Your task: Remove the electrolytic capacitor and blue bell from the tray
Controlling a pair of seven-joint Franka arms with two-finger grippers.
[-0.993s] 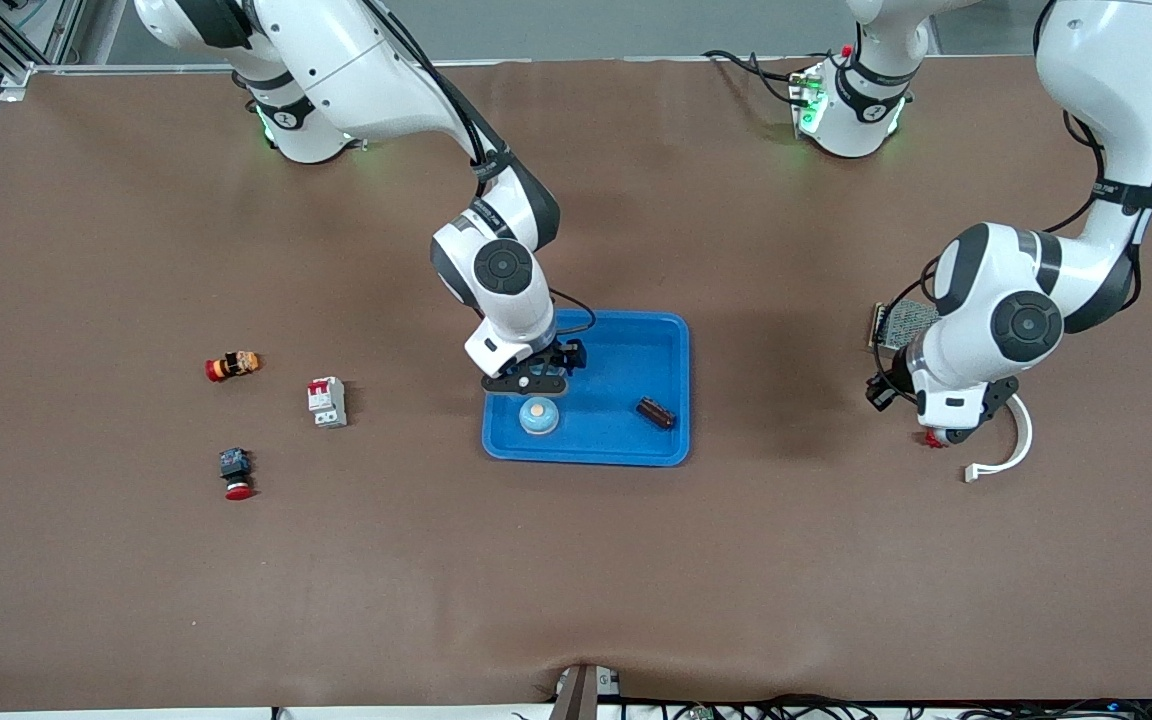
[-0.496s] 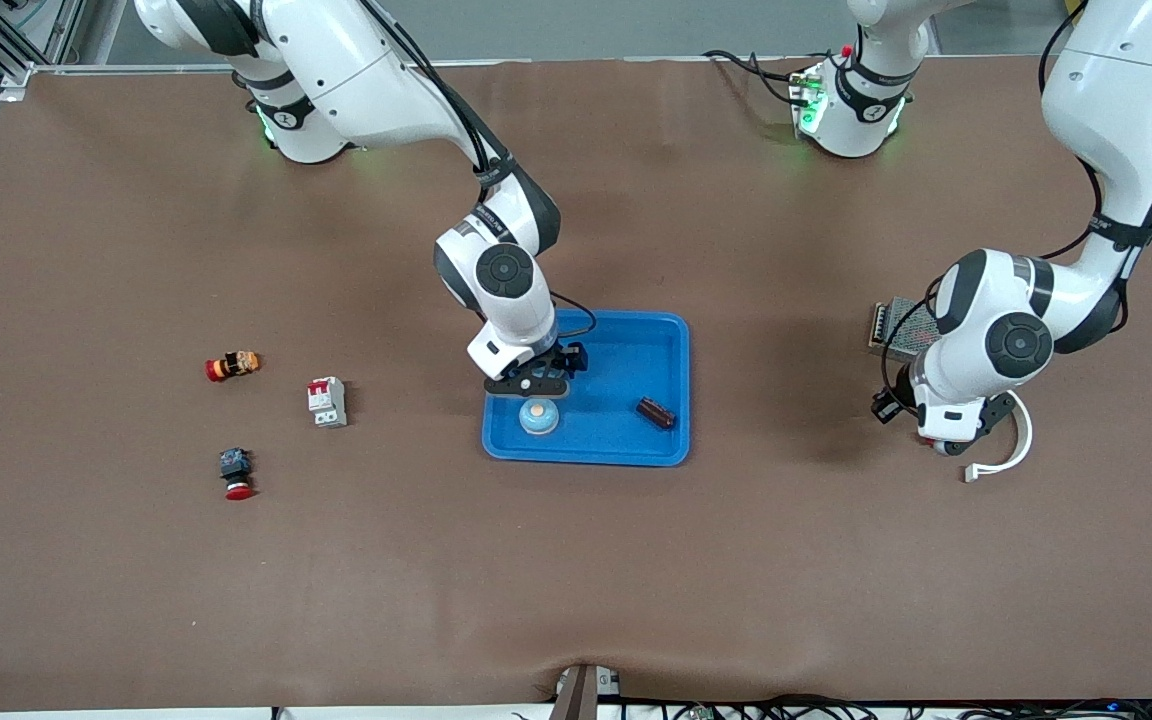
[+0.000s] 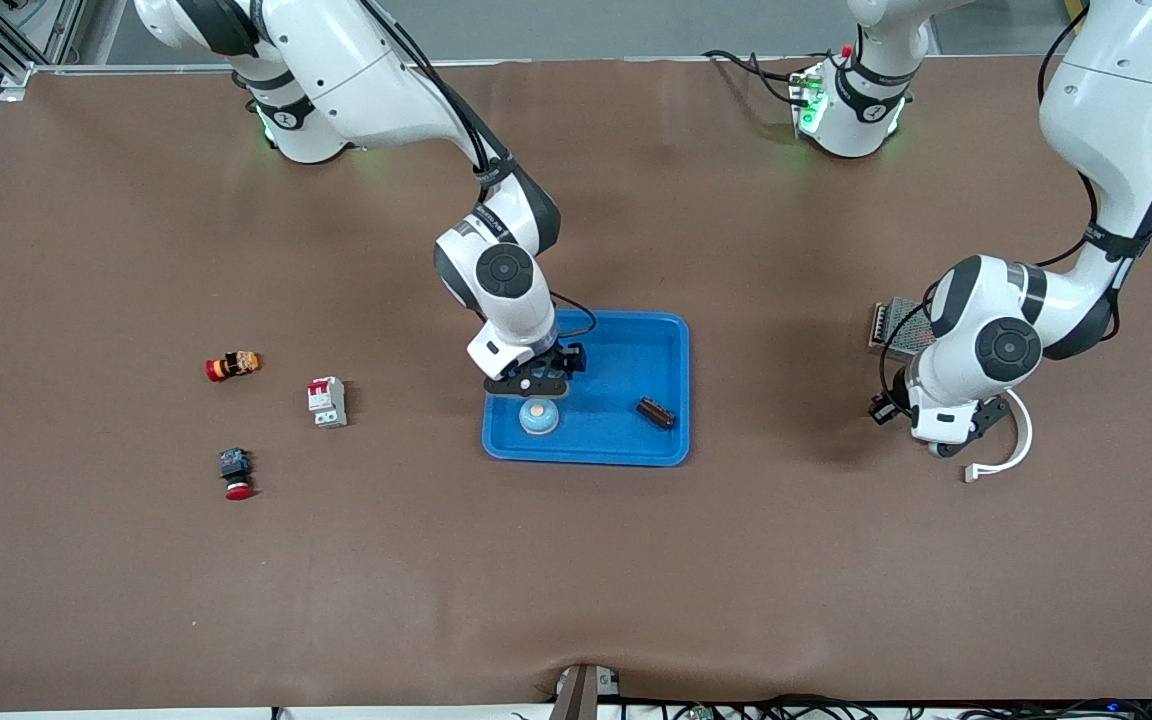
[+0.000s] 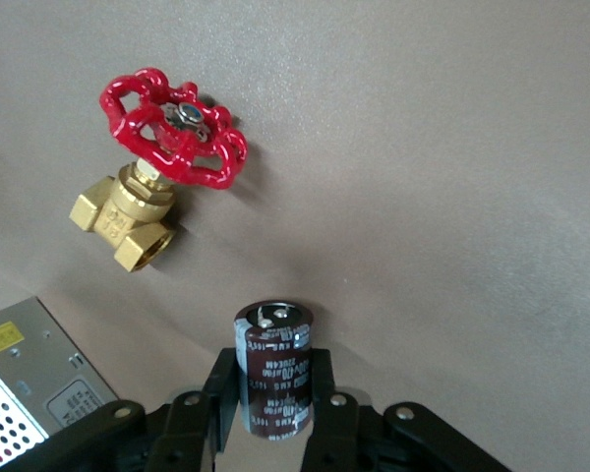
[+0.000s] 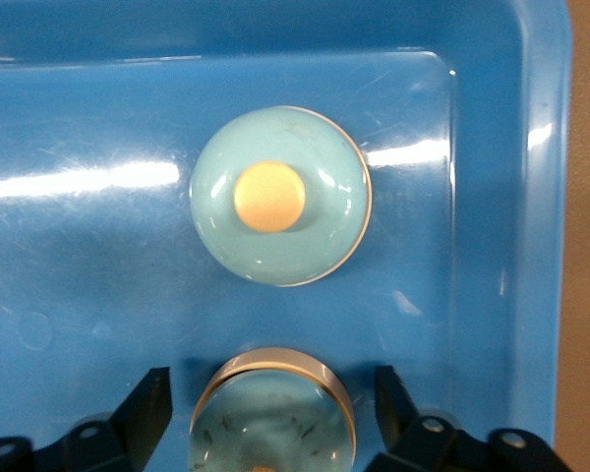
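Currently, left end effector [image 4: 273, 393] clamping capacitor [image 4: 272, 379] beside valve [image 4: 162, 167], right end effector [image 5: 272, 413] spread around bell [image 5: 273, 408] in tray [image 3: 636, 445].

The tray [image 3: 661, 340] is blue, and the bell [image 5: 280, 195] in it is pale turquoise with an orange button. The capacitor [image 4: 272, 369] is dark brown with white print; the valve [image 4: 143, 211] is brass with a red wheel.

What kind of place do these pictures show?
Probably a robotics lab bench: two arms bolted to a brown-covered table, a blue tray for sorting, and loose industrial parts such as a capacitor and a brass valve.
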